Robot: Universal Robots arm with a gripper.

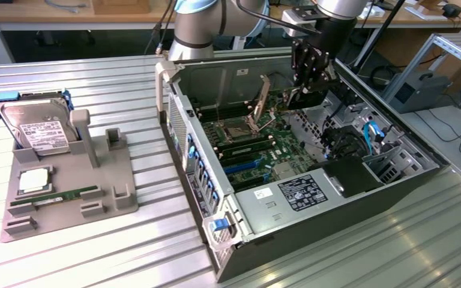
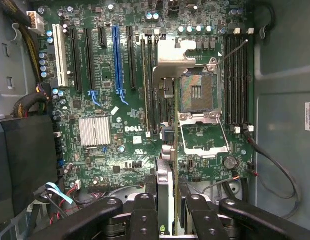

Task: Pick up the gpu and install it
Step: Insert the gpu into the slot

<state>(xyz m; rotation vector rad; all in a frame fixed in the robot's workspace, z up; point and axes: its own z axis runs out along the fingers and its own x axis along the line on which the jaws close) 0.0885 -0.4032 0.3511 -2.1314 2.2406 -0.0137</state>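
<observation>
My gripper (image 1: 305,90) hangs inside the open computer case (image 1: 214,240), above the far part of the green motherboard (image 1: 254,144). The fingers are shut on the gpu (image 1: 297,99), a thin card held on edge. In the wrist view the gpu (image 2: 165,192) is seen edge-on with its silver end, clamped between the two black fingers of the gripper (image 2: 168,217). It floats above the board, near the open CPU socket (image 2: 197,95) and clear of the expansion slots. The long blue slot (image 2: 117,60) lies further off on the board.
A grey fixture (image 1: 110,198) at the exterior view's left holds a silver hard drive (image 1: 42,129), a CPU chip (image 1: 34,180) and a green RAM stick (image 1: 62,197). The raised socket bracket (image 1: 259,105), the case walls and black cable bundles (image 2: 24,105) crowd the gripper.
</observation>
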